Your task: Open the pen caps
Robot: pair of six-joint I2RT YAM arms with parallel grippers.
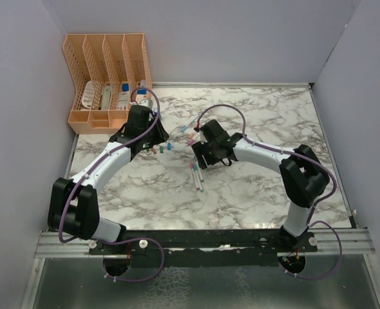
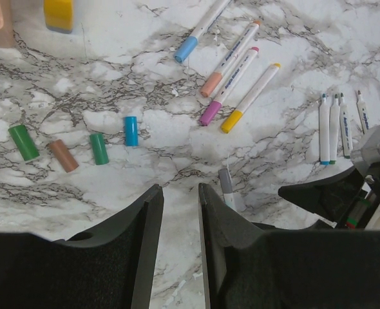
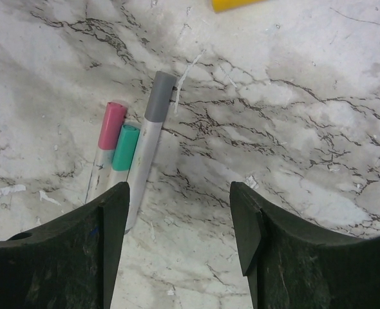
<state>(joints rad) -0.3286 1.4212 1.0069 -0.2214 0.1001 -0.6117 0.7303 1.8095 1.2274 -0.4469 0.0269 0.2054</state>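
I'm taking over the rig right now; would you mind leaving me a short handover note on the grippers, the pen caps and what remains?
Left gripper: jaws narrowly apart, empty.
Right gripper: open, empty, over three capped pens: pink cap, teal cap, grey cap.
Done: four loose caps lie in a row ahead of the left gripper; uncapped barrels lie off to its right.
Left: those three, plus four capped pens beyond (blue, orange, magenta, yellow).
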